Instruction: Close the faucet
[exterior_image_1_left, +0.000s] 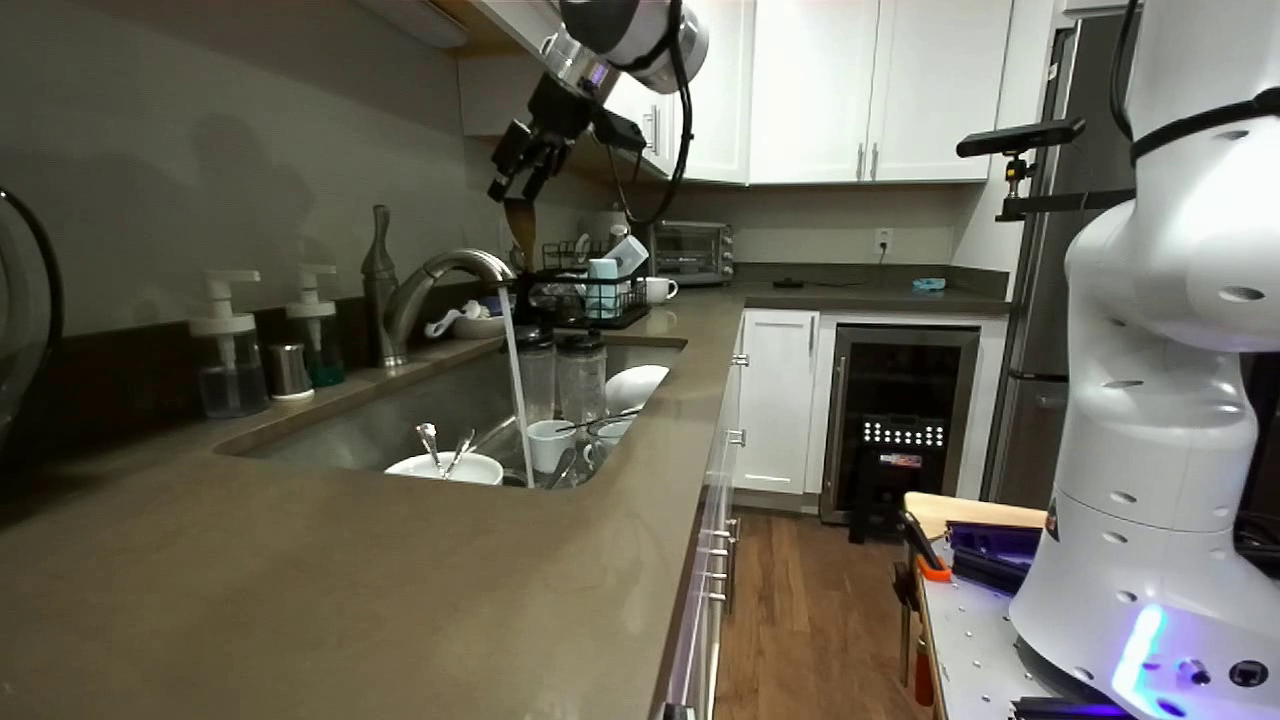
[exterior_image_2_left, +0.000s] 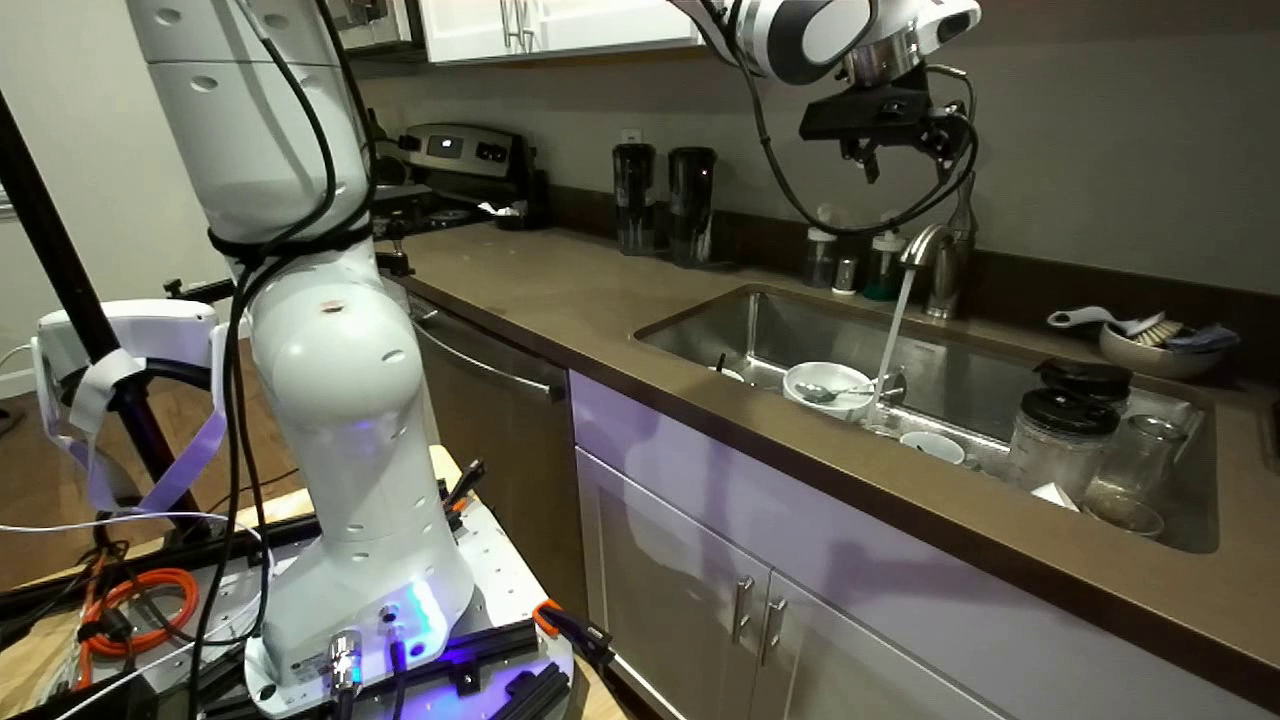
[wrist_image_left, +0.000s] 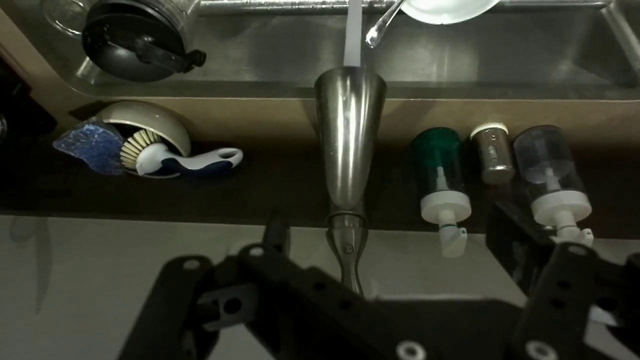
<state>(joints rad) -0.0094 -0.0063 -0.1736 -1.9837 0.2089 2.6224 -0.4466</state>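
The brushed grey faucet (exterior_image_1_left: 425, 283) stands behind the sink, and water runs from its spout. It also shows in an exterior view (exterior_image_2_left: 940, 272) and in the wrist view (wrist_image_left: 350, 135). Its handle (exterior_image_1_left: 379, 250) stands upright on the faucet body; it shows in the wrist view (wrist_image_left: 348, 245), where a gripper link covers its tip. My gripper (exterior_image_1_left: 515, 190) is above the faucet, apart from it. In the wrist view the gripper (wrist_image_left: 395, 240) is open and empty. The handle appears between its fingers, closer to the left one. The fingertips are hard to make out in an exterior view (exterior_image_2_left: 905, 160).
Soap dispensers (wrist_image_left: 442, 165) and a metal shaker (wrist_image_left: 492, 155) stand beside the faucet. A bowl (wrist_image_left: 155, 122) with a brush is on its other side. The sink (exterior_image_2_left: 700, 310) holds bowls, cups and jars. A dish rack (exterior_image_1_left: 560, 300) stands beyond; the wall is close behind.
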